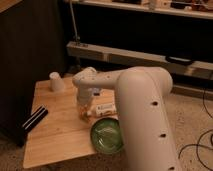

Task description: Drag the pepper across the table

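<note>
table (55, 135): light wood | claw (83, 106): closed, low beside pepper (86, 117) | floor (195, 116): speckled

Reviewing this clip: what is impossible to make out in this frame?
Camera view:
- pepper: mostly hidden under the gripper, which is down at mid-table beside the bottle; only an orange bit shows.
- whether the gripper holds the pepper: hidden by the arm.
- table: right part covered by the arm.
- bottle label: too small to read.
</note>
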`<state>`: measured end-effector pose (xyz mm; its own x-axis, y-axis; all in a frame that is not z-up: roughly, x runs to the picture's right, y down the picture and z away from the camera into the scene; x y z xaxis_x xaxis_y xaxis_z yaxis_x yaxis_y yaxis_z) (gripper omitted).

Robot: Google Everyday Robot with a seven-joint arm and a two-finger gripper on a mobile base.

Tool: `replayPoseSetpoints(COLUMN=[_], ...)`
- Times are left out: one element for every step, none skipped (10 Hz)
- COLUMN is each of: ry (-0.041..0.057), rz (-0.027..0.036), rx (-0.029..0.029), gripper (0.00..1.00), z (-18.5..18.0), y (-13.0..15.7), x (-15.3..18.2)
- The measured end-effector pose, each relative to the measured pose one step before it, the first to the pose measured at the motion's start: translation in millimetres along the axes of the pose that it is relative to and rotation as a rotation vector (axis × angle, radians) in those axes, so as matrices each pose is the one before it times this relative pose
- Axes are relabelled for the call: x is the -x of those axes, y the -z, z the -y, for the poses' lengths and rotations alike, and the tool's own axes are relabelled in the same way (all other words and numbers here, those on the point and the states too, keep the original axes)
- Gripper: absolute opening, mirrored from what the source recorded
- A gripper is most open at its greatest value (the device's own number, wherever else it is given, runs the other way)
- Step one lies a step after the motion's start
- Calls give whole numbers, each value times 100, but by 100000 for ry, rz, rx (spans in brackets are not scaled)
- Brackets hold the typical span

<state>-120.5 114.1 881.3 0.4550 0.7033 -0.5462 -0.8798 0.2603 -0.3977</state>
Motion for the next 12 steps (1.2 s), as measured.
replayPoseSetpoints(ry=[-575, -494, -488, -518, -393, -563, -529, -369, -423, -457, -638, -538], rz=[-295, -315, -42, 103, -72, 146, 1, 3, -49, -280, -168, -103], rx=[30, -6, -89, -113, -117, -128, -239, -139, -155, -163, -74, 79], gripper=[0, 0, 0, 0, 0, 0, 0, 0, 0, 0, 0, 0], z=[404, 323, 331, 396, 297, 382, 406, 265, 286, 301, 359, 317], y=[-62, -112, 28, 145, 14, 146, 102, 55, 68, -7, 34, -38], x=[-265, -242, -144, -130, -136, -112, -155, -106, -105, -163, -136, -93])
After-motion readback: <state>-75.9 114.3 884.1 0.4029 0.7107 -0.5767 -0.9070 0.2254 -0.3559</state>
